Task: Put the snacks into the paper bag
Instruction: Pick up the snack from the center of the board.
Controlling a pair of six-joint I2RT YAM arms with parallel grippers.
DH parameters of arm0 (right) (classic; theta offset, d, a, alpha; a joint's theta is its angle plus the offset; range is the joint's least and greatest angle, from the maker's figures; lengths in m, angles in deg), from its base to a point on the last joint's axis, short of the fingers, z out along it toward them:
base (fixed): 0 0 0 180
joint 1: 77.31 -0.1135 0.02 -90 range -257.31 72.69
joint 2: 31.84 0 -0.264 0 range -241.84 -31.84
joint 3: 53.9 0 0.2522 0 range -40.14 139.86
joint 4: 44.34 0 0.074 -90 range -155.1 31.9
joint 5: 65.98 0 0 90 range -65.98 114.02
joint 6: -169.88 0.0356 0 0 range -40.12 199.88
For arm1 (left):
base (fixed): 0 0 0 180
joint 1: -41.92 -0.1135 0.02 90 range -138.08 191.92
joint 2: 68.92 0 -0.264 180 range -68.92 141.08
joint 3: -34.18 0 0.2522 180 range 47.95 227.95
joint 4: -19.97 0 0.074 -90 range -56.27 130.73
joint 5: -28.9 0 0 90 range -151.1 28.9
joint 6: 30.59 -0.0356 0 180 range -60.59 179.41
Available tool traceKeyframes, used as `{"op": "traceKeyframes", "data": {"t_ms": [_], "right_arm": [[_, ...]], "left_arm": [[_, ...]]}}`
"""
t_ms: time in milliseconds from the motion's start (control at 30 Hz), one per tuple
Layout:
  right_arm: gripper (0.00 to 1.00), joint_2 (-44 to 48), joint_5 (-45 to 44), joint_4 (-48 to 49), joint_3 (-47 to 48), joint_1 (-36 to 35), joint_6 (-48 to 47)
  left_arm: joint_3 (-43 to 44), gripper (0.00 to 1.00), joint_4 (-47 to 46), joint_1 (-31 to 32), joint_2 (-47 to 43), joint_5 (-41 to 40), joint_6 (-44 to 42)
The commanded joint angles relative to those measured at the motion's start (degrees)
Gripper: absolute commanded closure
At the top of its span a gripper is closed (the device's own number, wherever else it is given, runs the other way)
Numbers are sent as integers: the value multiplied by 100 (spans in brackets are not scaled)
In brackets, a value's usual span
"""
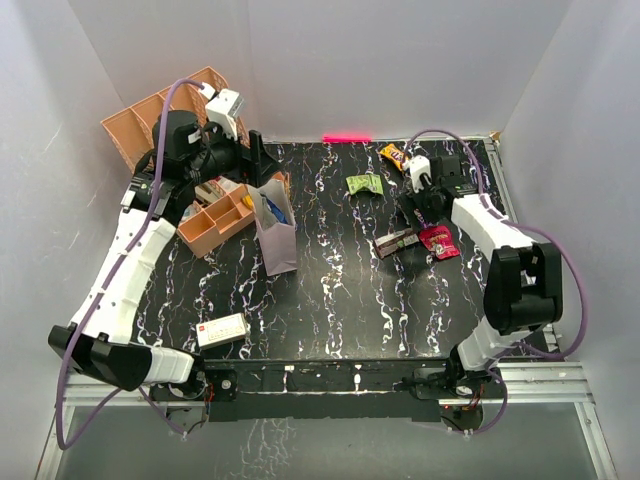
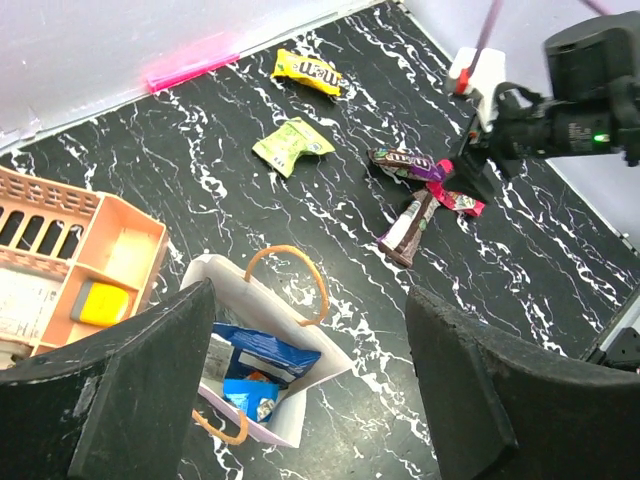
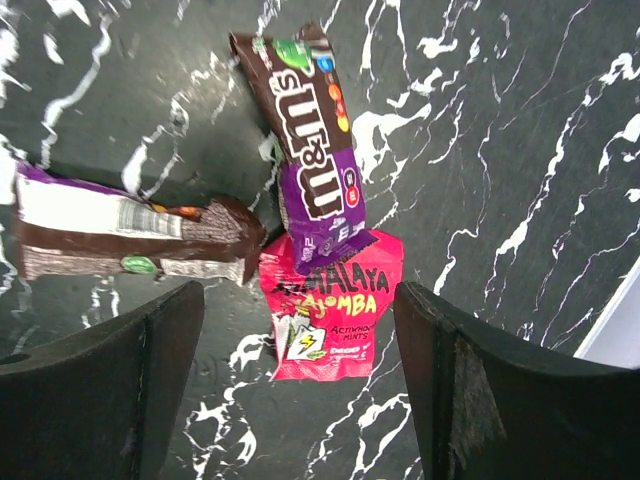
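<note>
The paper bag (image 1: 277, 235) stands upright left of centre; the left wrist view looks into it (image 2: 300, 312) and shows the blue packet (image 2: 262, 352) inside. My left gripper (image 1: 262, 160) is open and empty above it (image 2: 310, 385). My right gripper (image 1: 420, 208) is open and empty just above the red packet (image 3: 330, 310), its fingers either side. A dark brown and purple packet (image 3: 310, 140) overlaps the red one's top edge. A dark brown wrapper (image 3: 130, 232) lies to its left. A green packet (image 1: 365, 184) and a yellow-brown packet (image 1: 396, 154) lie farther back.
A peach slotted organiser (image 1: 215, 220) sits close left of the bag, and a larger peach rack (image 1: 150, 115) leans at the back left. A white box with a red mark (image 1: 222, 330) lies near the front left. A pink strip (image 1: 346, 138) lies along the back wall.
</note>
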Motion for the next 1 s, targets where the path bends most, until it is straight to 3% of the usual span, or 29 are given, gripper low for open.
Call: {"op": "traceKeyframes", "data": {"t_ms": [0, 167, 400, 700, 967], "right_arm": [[22, -253, -288, -61, 152, 17, -788], [24, -614, -417, -63, 176, 26, -1178], [37, -1237, -427, -109, 523, 31, -1323], [61, -1581, -586, -60, 678, 26, -1469], [82, -1323, -404, -177, 768, 26, -1401]], "left_arm": [[192, 24, 40, -95, -93, 464, -189], [212, 22, 34, -155, -83, 538, -170], [177, 21, -47, -272, -89, 704, -73], [127, 20, -97, -328, -105, 785, -29], [-65, 19, -216, -347, -149, 766, -28]]}}
